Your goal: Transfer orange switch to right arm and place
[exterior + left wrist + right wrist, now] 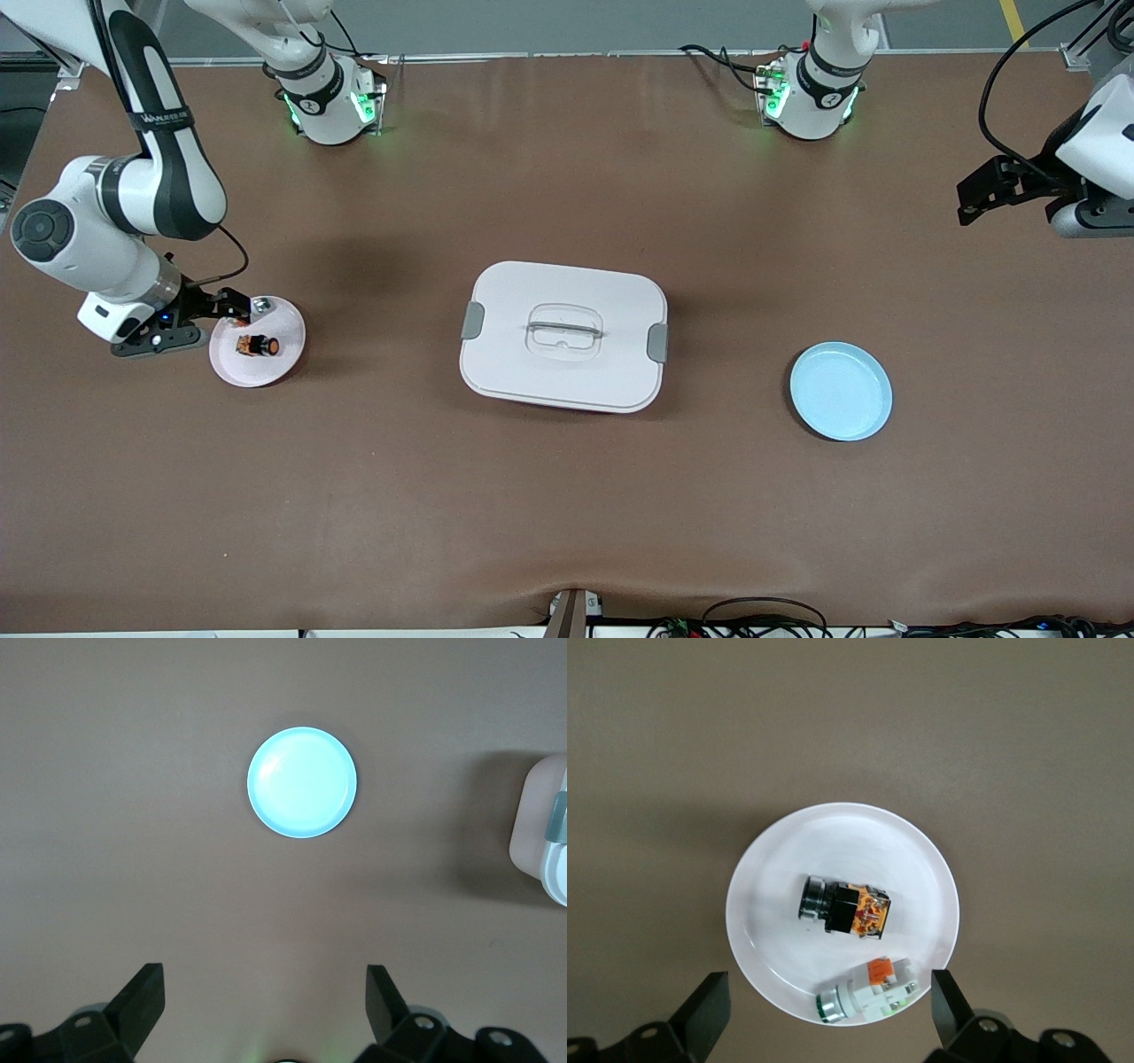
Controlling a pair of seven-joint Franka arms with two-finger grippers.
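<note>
Orange switch [257, 345]: on its side in white plate [285, 354], toward right arm's end of table; black cylinder with orange end, apart from plate's rim. In right wrist view, switch [843, 907] near plate's middle, plate rim [757, 868] fully in view.

Second part [866, 994]: pale body, green ring, orange tab; in same plate, just beside switch, close to rim. Not the target.

Right gripper [232, 307]: low over plate's edge, fingers [709, 1010] spread wide, nothing held.

Left gripper [974, 204]: aloft over left arm's end of table, fingers [146, 997] parted, empty; arm waiting. Blue plate [842, 392] on table under its wrist camera, seen whole [302, 781].

White lidded box [564, 335]: table centre, between the two plates, grey clips at both ends.

Step in hand, judged: withdrawal from white plate, switch already placed there, by the arm above it.

Hard to make out: height above plate uncertain; orange cap's face not distinguishable; box contents hidden by lid.
</note>
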